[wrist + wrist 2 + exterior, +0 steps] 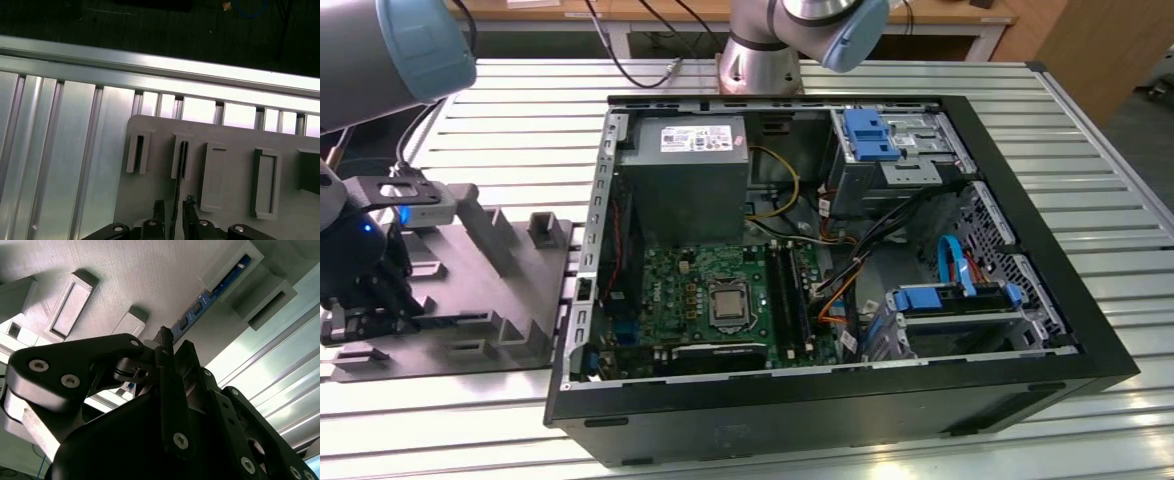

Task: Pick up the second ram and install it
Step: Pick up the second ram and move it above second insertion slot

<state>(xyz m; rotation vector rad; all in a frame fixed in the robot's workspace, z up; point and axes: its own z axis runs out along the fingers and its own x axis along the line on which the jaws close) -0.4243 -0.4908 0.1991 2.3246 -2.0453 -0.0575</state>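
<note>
Straddling the second ram (196, 309), which stands on edge in a slot of the grey fixture (150, 270) near the edge of the table (60, 150), the tool (173, 342) hangs with fingers (159, 212) narrowly parted, gripping nothing, the strip's long axis running between them.

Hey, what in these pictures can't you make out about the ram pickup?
1. second ram: in the second wrist view the gripper hides its near stretch; in the first wrist view it is edge-on, faces unseen.
2. Exterior view: the gripper's fingers hide part of the ram in the gray holder.
3. memory slots, exterior view: too small to tell which are filled.
</note>
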